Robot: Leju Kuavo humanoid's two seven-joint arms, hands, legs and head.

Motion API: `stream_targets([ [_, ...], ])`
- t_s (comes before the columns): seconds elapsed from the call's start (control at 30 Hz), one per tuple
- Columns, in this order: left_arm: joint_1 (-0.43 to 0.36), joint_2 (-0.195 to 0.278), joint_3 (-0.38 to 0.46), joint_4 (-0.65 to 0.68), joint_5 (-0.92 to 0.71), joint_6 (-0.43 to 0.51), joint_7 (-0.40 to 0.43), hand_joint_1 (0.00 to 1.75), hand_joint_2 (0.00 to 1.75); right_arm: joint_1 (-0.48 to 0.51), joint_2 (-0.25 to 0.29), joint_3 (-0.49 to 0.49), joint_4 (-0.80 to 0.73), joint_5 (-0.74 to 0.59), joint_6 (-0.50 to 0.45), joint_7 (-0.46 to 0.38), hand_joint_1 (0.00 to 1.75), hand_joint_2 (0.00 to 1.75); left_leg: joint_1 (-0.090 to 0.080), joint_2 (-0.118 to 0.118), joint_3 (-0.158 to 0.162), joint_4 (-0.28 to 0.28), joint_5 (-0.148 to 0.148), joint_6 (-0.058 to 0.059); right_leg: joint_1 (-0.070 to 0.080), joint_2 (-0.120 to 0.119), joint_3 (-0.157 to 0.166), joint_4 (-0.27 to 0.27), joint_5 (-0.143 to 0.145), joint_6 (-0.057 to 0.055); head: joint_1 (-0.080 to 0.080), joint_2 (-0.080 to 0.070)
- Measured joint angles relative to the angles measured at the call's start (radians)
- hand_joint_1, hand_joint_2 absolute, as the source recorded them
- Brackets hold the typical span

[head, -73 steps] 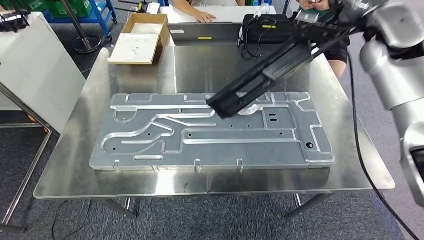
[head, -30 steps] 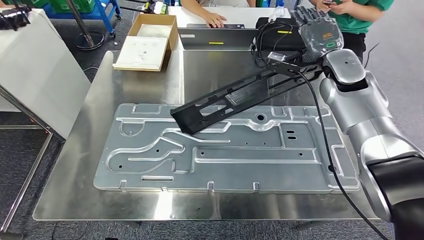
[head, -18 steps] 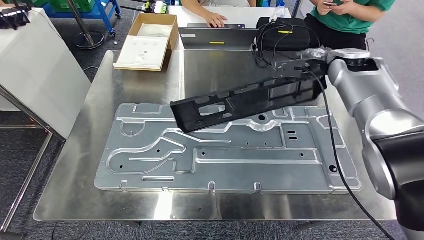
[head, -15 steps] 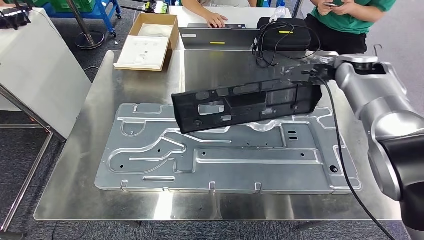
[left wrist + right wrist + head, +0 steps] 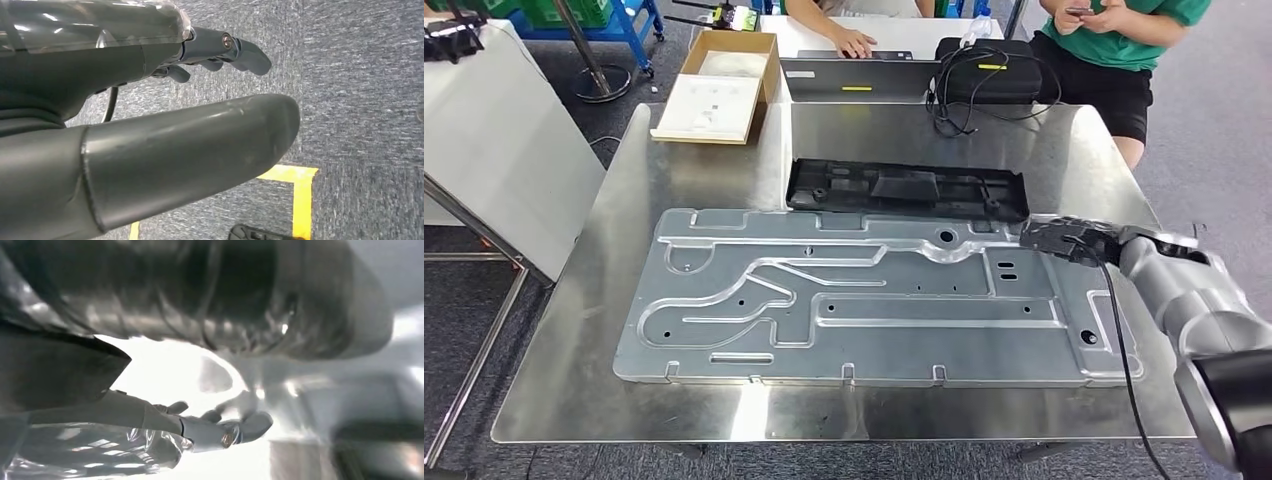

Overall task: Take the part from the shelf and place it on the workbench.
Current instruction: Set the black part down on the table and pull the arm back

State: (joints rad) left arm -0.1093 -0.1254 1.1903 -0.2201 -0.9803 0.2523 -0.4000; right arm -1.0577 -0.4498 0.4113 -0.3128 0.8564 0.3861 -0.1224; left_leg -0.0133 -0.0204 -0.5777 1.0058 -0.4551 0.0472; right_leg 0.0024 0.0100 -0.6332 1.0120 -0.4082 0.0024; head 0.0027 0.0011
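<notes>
The left robot hand (image 5: 150, 125) hangs over grey carpet, fingers apart, holding nothing. On the steel surface (image 5: 714, 170) the stamped metal plate (image 5: 874, 300) serves as landmark: the black plastic part (image 5: 907, 189) lies flat just beyond its far edge, touching or nearly so. The right robot hand (image 5: 1064, 240) hovers over the plate's far right corner, just beside the part's right end, apparently empty; its finger spread I cannot tell. Placement looks done; next, draw that arm clear.
</notes>
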Motion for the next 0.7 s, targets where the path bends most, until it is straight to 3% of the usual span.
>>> stream_targets([
  [0.2, 0.0, 0.004, 0.012, 0.0, 0.005, 0.013, 0.01, 0.0, 0.0, 0.023, -0.005, -0.021, -0.005, 0.021, -0.109, 0.033, 0.0, 0.0, 0.0, 0.002, 0.001, 0.0, 0.0, 0.0, 0.0, 0.002, 0.001, 0.0, 0.0, 0.0, 0.0, 0.0],
  [0.33, -0.001, 0.006, 0.016, 0.0, 0.011, 0.039, 0.015, 0.0, 0.0, 0.005, 0.007, -0.021, -0.038, 0.023, -0.247, 0.053, 0.0, 0.0, 0.0, 0.002, 0.001, 0.0, 0.0, 0.0, -0.002, 0.003, 0.001, 0.001, 0.0, 0.0, 0.0, 0.0],
  [0.47, -0.004, 0.007, 0.018, 0.0, 0.018, 0.042, 0.017, 0.0, 0.0, -0.036, 0.028, -0.02, -0.091, 0.076, -0.351, 0.081, 0.0, 0.0, 0.003, 0.005, 0.015, -0.022, 0.014, 0.017, -0.006, 0.002, 0.005, -0.004, -0.001, 0.012, 0.0, 0.0],
  [0.53, -0.005, 0.007, 0.02, 0.0, 0.02, 0.041, 0.02, 0.0, 0.0, -0.065, 0.043, -0.018, -0.132, 0.116, -0.394, 0.099, 0.0, 0.0, 0.009, 0.011, 0.028, -0.046, 0.028, 0.024, -0.006, -0.002, -0.022, 0.06, -0.043, 0.016, 0.0, 0.0],
  [0.6, -0.007, 0.006, 0.021, 0.0, 0.02, 0.041, 0.025, 0.0, 0.0, -0.085, 0.059, -0.014, -0.177, 0.157, -0.431, 0.125, 0.0, 0.0, 0.01, 0.014, 0.03, -0.047, 0.028, 0.024, -0.013, -0.003, -0.084, 0.195, -0.106, 0.023, 0.0, 0.0],
  [0.63, -0.008, 0.005, 0.021, 0.0, 0.02, 0.041, 0.027, 0.0, 0.0, -0.088, 0.067, -0.01, -0.202, 0.178, -0.45, 0.139, 0.0, 0.0, 0.012, 0.015, 0.03, -0.044, 0.026, 0.022, -0.018, -0.004, -0.111, 0.252, -0.124, 0.028, 0.0, 0.0],
  [0.67, -0.007, 0.004, 0.021, 0.0, 0.02, 0.041, 0.029, 0.0, 0.0, -0.088, 0.073, -0.007, -0.229, 0.2, -0.469, 0.153, 0.0, 0.0, 0.015, 0.015, 0.03, -0.04, 0.023, 0.018, -0.023, -0.004, -0.124, 0.278, -0.124, 0.033, 0.0, 0.0],
  [0.7, -0.007, 0.003, 0.021, 0.0, 0.019, 0.042, 0.031, 0.0, 0.0, -0.087, 0.08, -0.003, -0.257, 0.222, -0.488, 0.165, 0.0, 0.0, 0.019, 0.014, 0.03, -0.034, 0.018, 0.011, -0.029, -0.005, -0.116, 0.261, -0.103, 0.038, 0.0, 0.0],
])
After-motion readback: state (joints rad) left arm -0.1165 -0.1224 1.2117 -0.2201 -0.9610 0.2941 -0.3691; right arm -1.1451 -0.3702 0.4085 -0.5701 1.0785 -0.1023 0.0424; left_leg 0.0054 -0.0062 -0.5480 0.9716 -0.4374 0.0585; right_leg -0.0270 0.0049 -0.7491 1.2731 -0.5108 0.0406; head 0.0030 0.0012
